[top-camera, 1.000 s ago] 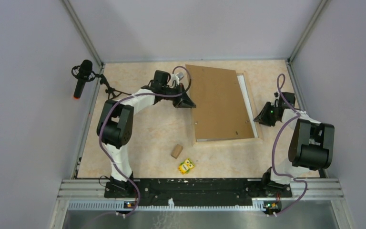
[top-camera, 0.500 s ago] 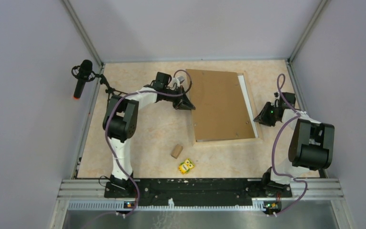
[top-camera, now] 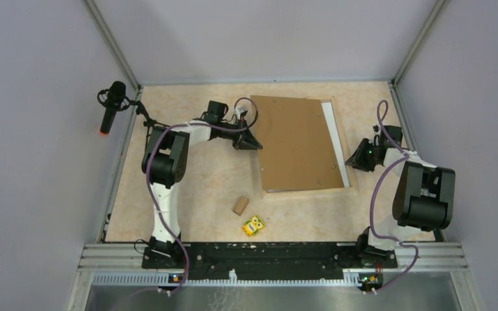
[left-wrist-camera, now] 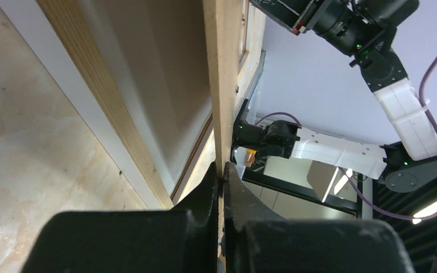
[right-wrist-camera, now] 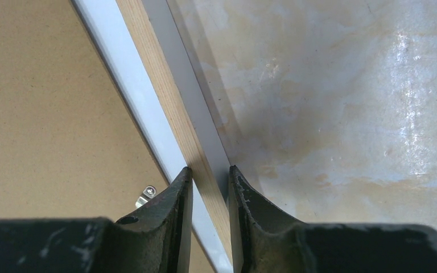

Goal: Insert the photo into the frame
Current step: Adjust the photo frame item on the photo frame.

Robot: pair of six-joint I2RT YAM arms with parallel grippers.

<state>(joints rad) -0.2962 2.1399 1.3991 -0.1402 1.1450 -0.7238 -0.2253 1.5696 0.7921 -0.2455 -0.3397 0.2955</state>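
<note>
The frame point(top-camera: 338, 139) lies flat at the back right of the table, its pale wood rail point(right-wrist-camera: 165, 96) and white inner strip showing. A plain brown backing board point(top-camera: 298, 142) covers most of it. My left gripper point(top-camera: 254, 141) is shut on the board's left edge, which is raised off the frame. In the left wrist view that edge point(left-wrist-camera: 223, 85) runs up from between the left gripper's point(left-wrist-camera: 223, 179) fingers. My right gripper point(top-camera: 350, 163) is shut on the frame's right rail, the right gripper's point(right-wrist-camera: 207, 176) fingers straddling it. The photo is hidden.
A small wooden block point(top-camera: 240, 205) and a yellow owl toy point(top-camera: 253, 225) lie near the front middle. A microphone on a stand point(top-camera: 110, 107) sits at the table's left edge. Metal posts and grey walls ring the table. A small metal clip point(right-wrist-camera: 146, 195) sits on the board.
My left arm has drawn back a little to the left with the board's edge, and a wider white strip of the frame shows along the board's right side. The right arm has not moved.
</note>
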